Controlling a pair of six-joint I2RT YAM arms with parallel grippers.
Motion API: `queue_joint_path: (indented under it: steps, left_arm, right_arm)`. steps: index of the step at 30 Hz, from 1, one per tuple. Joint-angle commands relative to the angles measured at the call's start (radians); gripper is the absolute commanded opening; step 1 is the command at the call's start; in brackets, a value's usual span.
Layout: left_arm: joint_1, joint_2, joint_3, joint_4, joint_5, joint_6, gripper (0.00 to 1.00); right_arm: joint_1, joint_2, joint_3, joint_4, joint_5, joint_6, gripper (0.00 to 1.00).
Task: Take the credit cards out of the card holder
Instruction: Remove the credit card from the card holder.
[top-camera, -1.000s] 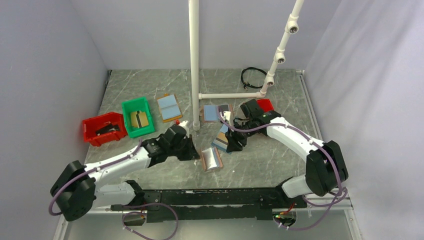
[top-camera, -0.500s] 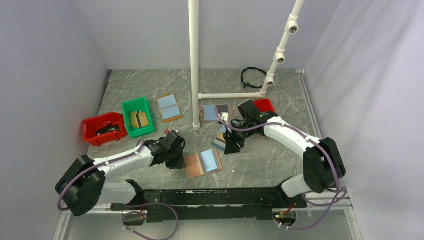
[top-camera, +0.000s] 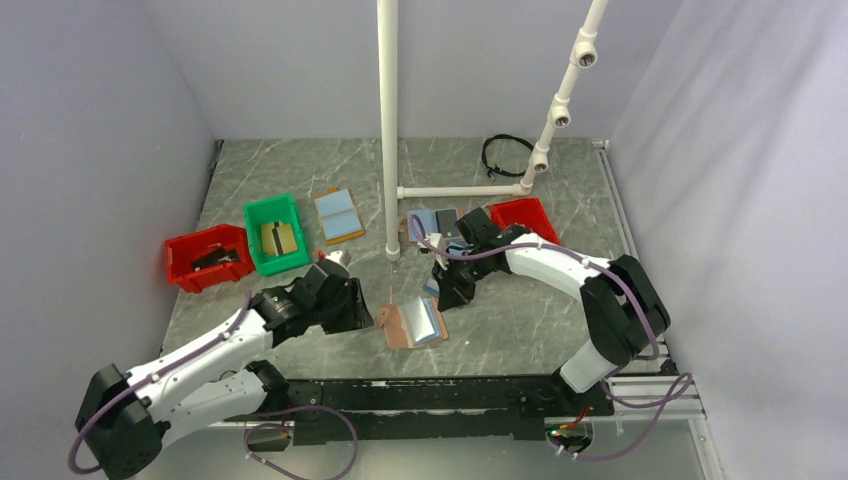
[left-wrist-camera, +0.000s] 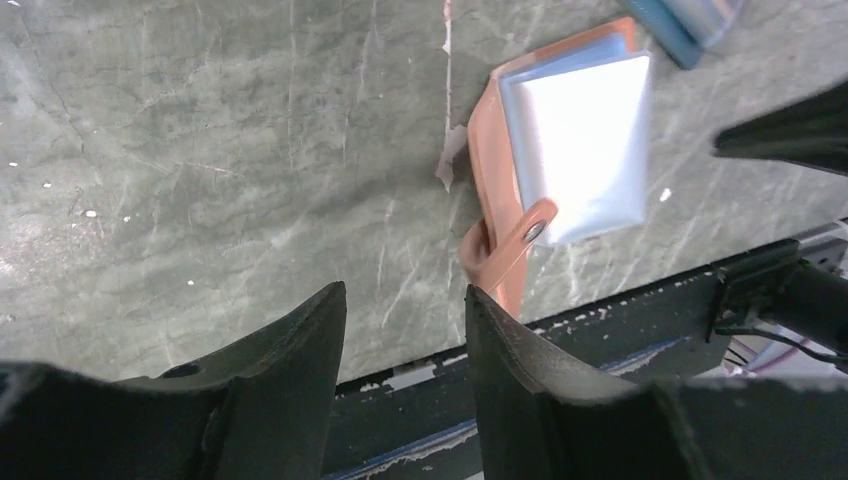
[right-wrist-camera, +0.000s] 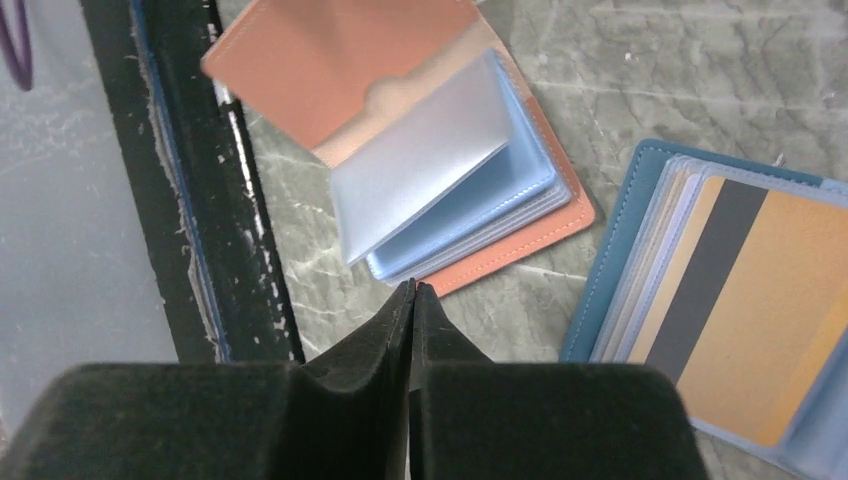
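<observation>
Landmark: take the white pole (top-camera: 388, 130) standing on the desk (top-camera: 290, 170) as your reference; every place below is given from it.
Card holder (top-camera: 424, 223): you will find it lying open and flat just right of the pole's foot, tan rim, with its light blue half toward the pole.
Credit card (top-camera: 448, 218): one dark grey card shows in the holder's half that lies away from the pole.
Left hand (left-wrist-camera: 405, 292): on the near side of the pole and to its left, low over the desk. Its two fingers stand moderately apart, with only bare desk between them.
Right hand (right-wrist-camera: 412, 290): on the near side of the pole and a little to its right. Its fingers are pressed tip to tip, and you can see nothing pinched between them.
Tan wallet (right-wrist-camera: 400, 150): nearer to you than the pole's foot, between the two hands, half open, with clear sleeves lifting off it. Its snap strap reaches toward the left hand, and you cannot tell whether they touch.
Navy wallet (right-wrist-camera: 720, 290): just beside the tan wallet, on the side away from the left hand, showing a yellow card with a dark stripe.
Second tan wallet (top-camera: 338, 213): left of the pole, flat, both halves blue.
Green bin (top-camera: 270, 204): left of the pole, past the second tan wallet.
Red bin (top-camera: 190, 272): farther left again, touching the green bin.
</observation>
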Motion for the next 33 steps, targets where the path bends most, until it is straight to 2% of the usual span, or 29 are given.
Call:
queue_joint_path:
  steps: [1,3,7,11,16,24,27,33]
  left_arm:
    - [0.000,-0.101,0.048,-0.062,-0.016,-0.004,0.52]
    - [0.001,-0.150,0.049,-0.021,0.023,0.005,0.52]
    - [0.001,-0.196,0.022,0.177,0.169,-0.003,0.52]
    - [-0.001,-0.160,-0.007,0.376,0.273,-0.033,0.52]
    - [-0.013,-0.104,-0.071,0.529,0.327,-0.053,0.52]
    - [-0.023,-0.155,-0.147,0.510,0.245,-0.098,0.53]
    - [-0.028,-0.173,-0.195,0.558,0.210,-0.150,0.59]
    - [-0.039,-0.139,-0.217,0.594,0.142,-0.215,0.58]
  right_arm:
    - [0.015,0.039,0.016,0.084,0.065,0.107,0.01]
    - [0.025,0.046,0.010,0.103,0.096,0.130,0.00]
    - [0.049,0.075,0.008,0.128,0.116,0.173,0.00]
    - [0.068,0.110,0.016,0.137,0.089,0.206,0.00]
    - [0.079,0.130,0.041,0.136,-0.008,0.229,0.00]
    - [0.105,0.175,0.077,0.199,-0.246,0.327,0.00]
    - [0.130,0.197,0.068,0.239,-0.262,0.366,0.00]
    - [0.152,0.221,0.020,0.352,-0.230,0.509,0.00]
